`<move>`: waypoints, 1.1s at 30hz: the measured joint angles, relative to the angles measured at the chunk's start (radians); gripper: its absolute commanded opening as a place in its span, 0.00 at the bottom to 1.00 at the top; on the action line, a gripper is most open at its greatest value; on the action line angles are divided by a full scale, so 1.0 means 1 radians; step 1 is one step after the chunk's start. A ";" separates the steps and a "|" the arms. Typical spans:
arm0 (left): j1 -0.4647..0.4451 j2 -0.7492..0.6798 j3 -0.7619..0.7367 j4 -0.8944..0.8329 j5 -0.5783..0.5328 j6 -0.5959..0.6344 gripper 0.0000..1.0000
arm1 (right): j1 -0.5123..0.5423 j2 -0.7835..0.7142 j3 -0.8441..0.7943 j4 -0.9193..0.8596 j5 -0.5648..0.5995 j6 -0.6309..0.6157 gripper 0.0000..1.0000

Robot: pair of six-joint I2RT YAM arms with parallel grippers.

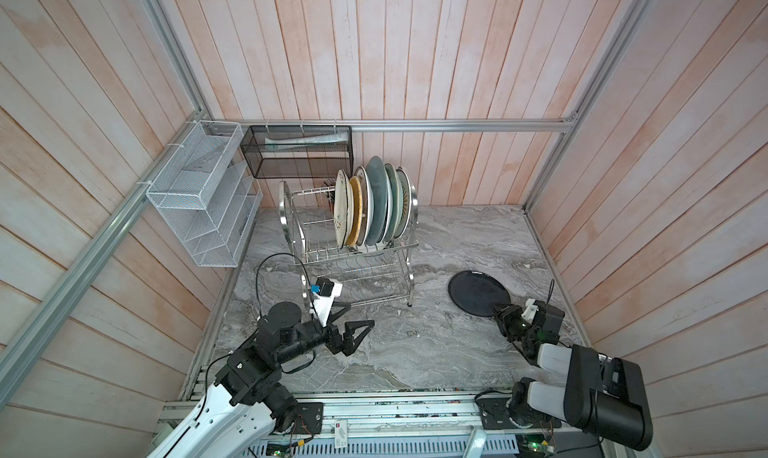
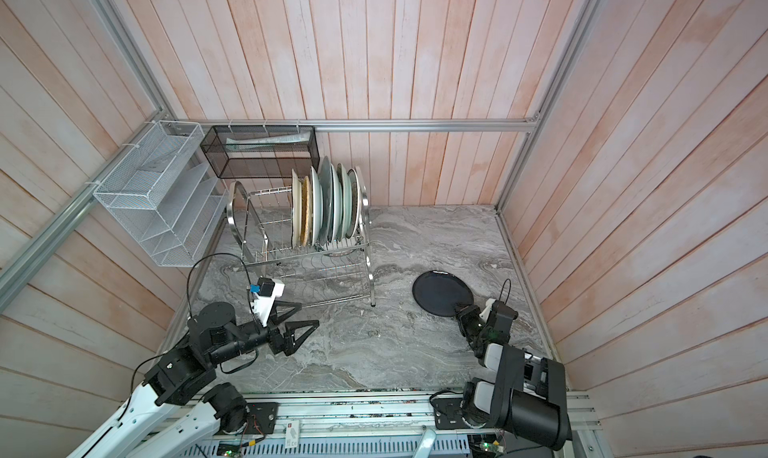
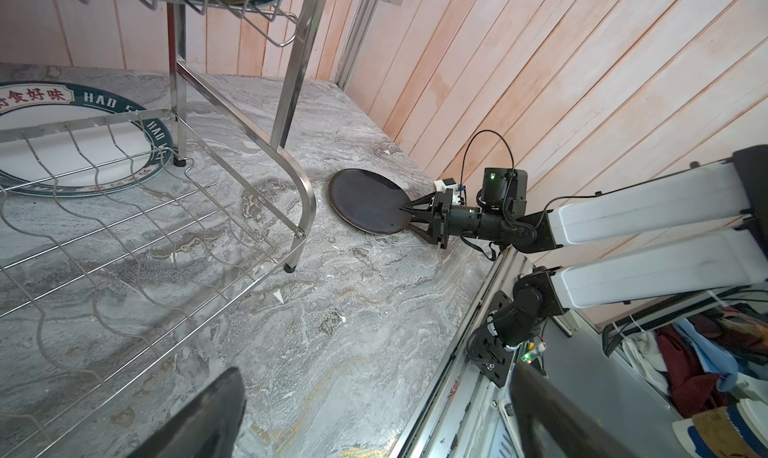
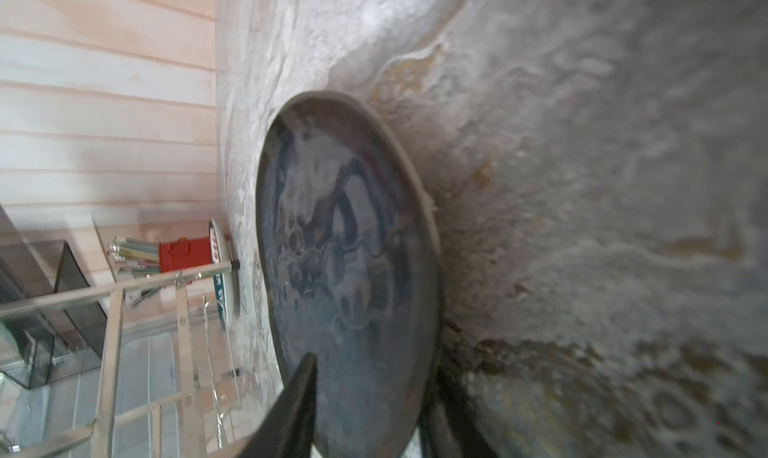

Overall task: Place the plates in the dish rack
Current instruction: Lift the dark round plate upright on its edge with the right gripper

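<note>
A black plate lies on the marble table at the right. My right gripper is closing on its near rim, one finger over the plate and one under it. The dish rack stands at the back with several plates upright in its upper tier. A white green-rimmed plate lies flat on the table beneath the rack. My left gripper hovers open and empty in front of the rack.
A white mesh organiser and a black mesh basket hang on the back left walls. A red box sits behind the rack. Plank walls and an aluminium frame close in the table's right side.
</note>
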 measured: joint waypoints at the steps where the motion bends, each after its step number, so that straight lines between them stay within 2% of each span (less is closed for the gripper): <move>1: 0.000 -0.004 0.000 0.000 -0.002 0.000 1.00 | 0.000 0.000 -0.005 -0.001 0.001 0.009 0.16; 4: 0.000 -0.015 0.000 0.000 -0.004 0.000 1.00 | 0.000 -0.011 -0.015 -0.010 0.005 0.038 0.03; 6: 0.000 -0.018 0.000 0.000 -0.005 0.000 1.00 | 0.000 -0.034 -0.015 -0.008 0.005 0.055 0.00; 22: 0.000 -0.035 0.000 0.000 -0.061 0.000 1.00 | 0.001 -0.254 0.017 -0.266 0.026 -0.012 0.00; 33: 0.000 -0.060 -0.044 0.011 -0.092 -0.007 1.00 | 0.001 -0.364 0.043 -0.377 -0.021 -0.046 0.00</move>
